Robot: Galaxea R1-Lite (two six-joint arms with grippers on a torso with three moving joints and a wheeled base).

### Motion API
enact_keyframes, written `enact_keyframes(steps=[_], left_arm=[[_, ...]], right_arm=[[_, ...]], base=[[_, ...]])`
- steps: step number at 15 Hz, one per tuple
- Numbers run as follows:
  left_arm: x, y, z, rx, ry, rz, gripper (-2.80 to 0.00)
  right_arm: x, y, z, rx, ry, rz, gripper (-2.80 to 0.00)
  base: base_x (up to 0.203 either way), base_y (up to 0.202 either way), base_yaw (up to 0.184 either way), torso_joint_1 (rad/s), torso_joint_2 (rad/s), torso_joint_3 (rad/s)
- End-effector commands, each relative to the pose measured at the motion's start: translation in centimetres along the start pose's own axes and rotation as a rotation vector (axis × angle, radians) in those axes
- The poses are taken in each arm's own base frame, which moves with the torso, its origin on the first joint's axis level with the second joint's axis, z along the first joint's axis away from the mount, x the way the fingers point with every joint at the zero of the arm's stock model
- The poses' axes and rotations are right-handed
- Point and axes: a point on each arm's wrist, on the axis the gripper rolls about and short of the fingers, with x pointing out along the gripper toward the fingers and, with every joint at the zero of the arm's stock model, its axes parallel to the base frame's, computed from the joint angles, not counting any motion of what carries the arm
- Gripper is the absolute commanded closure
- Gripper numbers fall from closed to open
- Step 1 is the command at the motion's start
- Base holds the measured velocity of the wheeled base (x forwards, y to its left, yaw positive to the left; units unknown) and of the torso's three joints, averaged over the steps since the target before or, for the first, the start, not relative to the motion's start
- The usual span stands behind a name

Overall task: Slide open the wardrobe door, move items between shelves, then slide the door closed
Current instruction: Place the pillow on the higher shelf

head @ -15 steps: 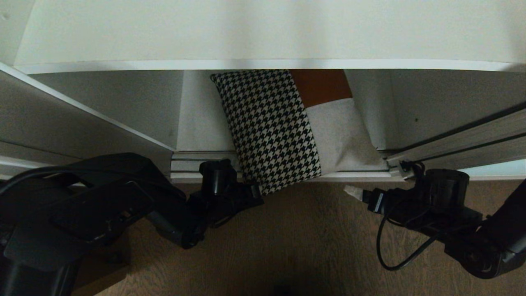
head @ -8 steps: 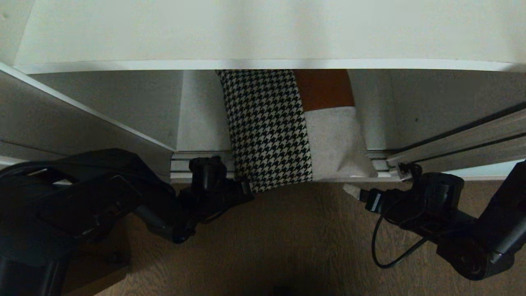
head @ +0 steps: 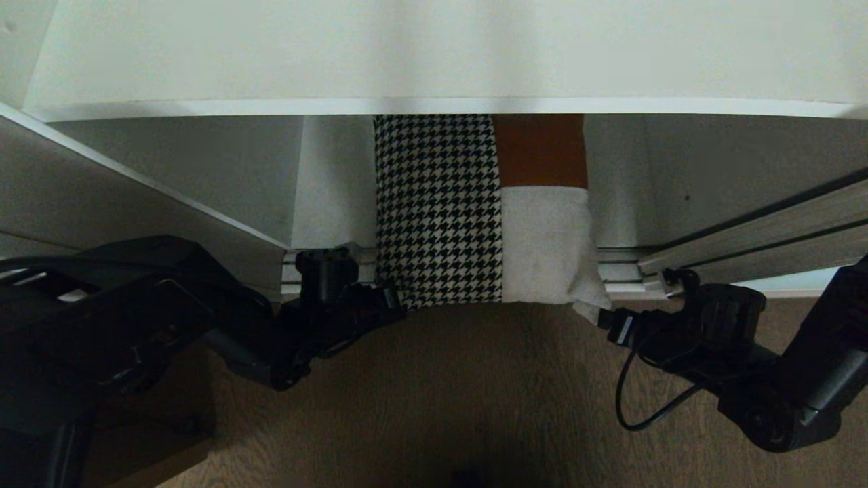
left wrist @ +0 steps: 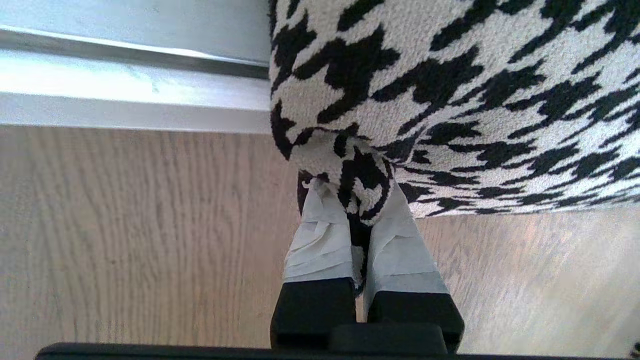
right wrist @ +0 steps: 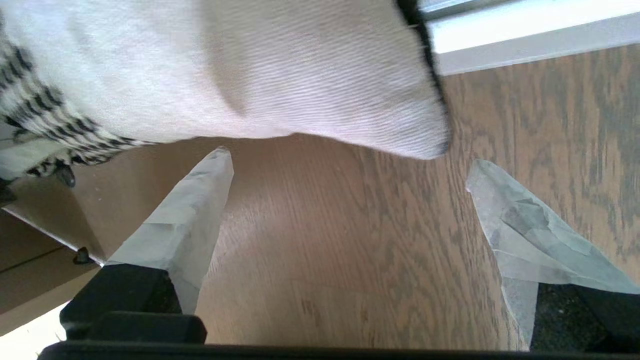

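The cushion (head: 475, 210), houndstooth with rust-brown and light-grey patches, lies on the wardrobe's bottom board. Its front edge hangs over the floor track, and its back is hidden under the upper shelf (head: 434, 54). My left gripper (head: 393, 298) is shut on the cushion's near houndstooth corner. In the left wrist view the taped fingers (left wrist: 320, 235) pinch bunched fabric of the cushion (left wrist: 450, 75). My right gripper (head: 600, 315) is open just in front of the grey corner. In the right wrist view the right gripper (right wrist: 348, 160) holds nothing, and the cushion (right wrist: 300, 75) hangs just beyond the tips. A pale aqua strip of the sliding wardrobe door (head: 800, 281) shows at far right.
The ridged silver-white floor track (head: 624, 271) runs along the wardrobe's front. A white-grey side wall panel (head: 135, 203) slants at the left. Wooden floor (head: 475, 407) lies in front of the wardrobe. A brown box (head: 169, 447) sits low at the left, under my left arm.
The cushion has swung from tilted to square with the wardrobe front. My left gripper moved left and inward with its corner. The right gripper opened wider by the grey corner.
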Motion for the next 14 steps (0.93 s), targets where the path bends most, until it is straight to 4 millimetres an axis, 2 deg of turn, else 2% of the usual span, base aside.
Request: enact_keyframes(steps=[1,3,7,10,14], left_arm=[[-0.1,0.3,0.5,-0.005,-0.016,0.004,0.0],[0.1,0.4,0.3,-0.006,-0.013,0.004,0.0],[0.2,0.4,0.2,-0.01,-0.011,0.003,0.0],[0.0,0.3,0.3,-0.012,-0.016,0.0,0.0],[-0.2,0.3,0.3,-0.014,-0.013,0.0,0.0]], right_arm=[[0.2,-0.2,-0.1,0.003,-0.006,0.007,-2.8],[0.0,-0.2,-0.5,0.006,0.008,0.006,-2.8],[0.0,1.0,-1.6,0.011,0.052,0.048,-2.8],[0.2,1.9,-1.5,0.077,0.035,0.083,-2.8],[1.6,1.2,-2.5,0.071,-0.026,0.116,-2.8]], base=[[0.0,0.0,0.0,0.0,0.0,0.0],[0.0,0.0,0.0,0.0,0.0,0.0],[0.0,0.0,0.0,0.0,0.0,0.0],[0.0,0.0,0.0,0.0,0.0,0.0],[0.0,0.0,0.0,0.0,0.0,0.0]])
